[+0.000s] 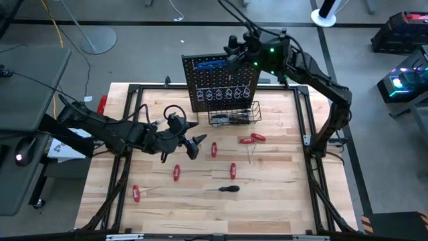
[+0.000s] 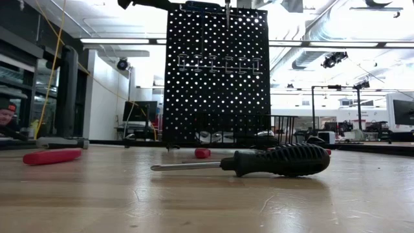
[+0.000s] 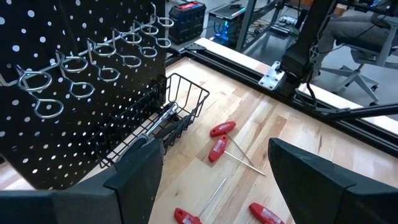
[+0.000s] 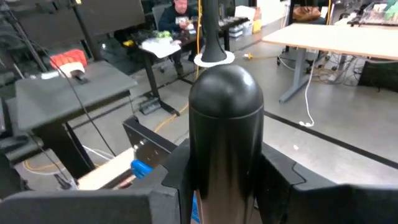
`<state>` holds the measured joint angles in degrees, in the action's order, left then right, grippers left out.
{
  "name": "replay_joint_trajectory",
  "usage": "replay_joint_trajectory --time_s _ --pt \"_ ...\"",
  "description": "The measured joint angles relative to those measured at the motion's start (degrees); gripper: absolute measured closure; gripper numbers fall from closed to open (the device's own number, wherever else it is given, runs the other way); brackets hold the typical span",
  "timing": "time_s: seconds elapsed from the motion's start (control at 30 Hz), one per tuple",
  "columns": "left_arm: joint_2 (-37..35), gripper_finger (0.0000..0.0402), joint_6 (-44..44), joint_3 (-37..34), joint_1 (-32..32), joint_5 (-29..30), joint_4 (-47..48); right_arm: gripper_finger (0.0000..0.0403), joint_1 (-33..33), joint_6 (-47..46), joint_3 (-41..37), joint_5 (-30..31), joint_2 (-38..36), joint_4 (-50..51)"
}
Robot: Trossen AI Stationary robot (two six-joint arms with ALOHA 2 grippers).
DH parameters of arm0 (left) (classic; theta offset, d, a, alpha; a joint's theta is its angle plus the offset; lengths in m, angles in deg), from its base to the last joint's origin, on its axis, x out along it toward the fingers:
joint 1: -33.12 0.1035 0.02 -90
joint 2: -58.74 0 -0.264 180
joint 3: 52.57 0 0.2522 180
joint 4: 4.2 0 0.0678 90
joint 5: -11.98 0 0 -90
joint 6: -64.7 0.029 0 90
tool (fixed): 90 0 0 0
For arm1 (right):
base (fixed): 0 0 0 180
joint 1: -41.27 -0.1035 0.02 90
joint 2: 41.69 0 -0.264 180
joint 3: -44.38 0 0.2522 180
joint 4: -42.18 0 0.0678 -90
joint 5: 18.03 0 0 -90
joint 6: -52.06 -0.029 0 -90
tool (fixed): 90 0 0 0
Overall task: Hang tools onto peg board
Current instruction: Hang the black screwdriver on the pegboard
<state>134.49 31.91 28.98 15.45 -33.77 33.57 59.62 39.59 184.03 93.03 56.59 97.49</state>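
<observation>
Screwdriver shaft [image 2: 227,13] (handle cropped) above peg board [image 2: 217,77]

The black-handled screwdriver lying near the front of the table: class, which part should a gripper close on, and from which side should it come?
Grip the black-handled screwdriver by its thick ribbed handle, probably coming straight down from above. It lies flat on the table with clear wood around it, handle to the right in the high view and thin shaft to the left. Fingers should close across the handle's width; the shaft looks too slim to hold firmly.
</observation>
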Motion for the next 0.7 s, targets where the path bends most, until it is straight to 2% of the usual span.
replay_joint_trajectory --time_s 0.53,0.6,0.7 --pt "0.02 0.0122 -0.11 0.02 0.02 -0.04 -0.35 0.0294 -0.02 0.07 -0.20 2.48 1.24 1.77" --pt "0.02 0.0122 -0.11 0.02 0.00 -0.17 -0.35 0.0276 -0.02 -0.25 -0.20 2.49 1.24 2.04" --pt "0.02 0.0122 -0.15 0.02 0.00 -0.17 -0.36 0.0219 0.02 -0.37 -0.17 2.93 1.24 2.67"
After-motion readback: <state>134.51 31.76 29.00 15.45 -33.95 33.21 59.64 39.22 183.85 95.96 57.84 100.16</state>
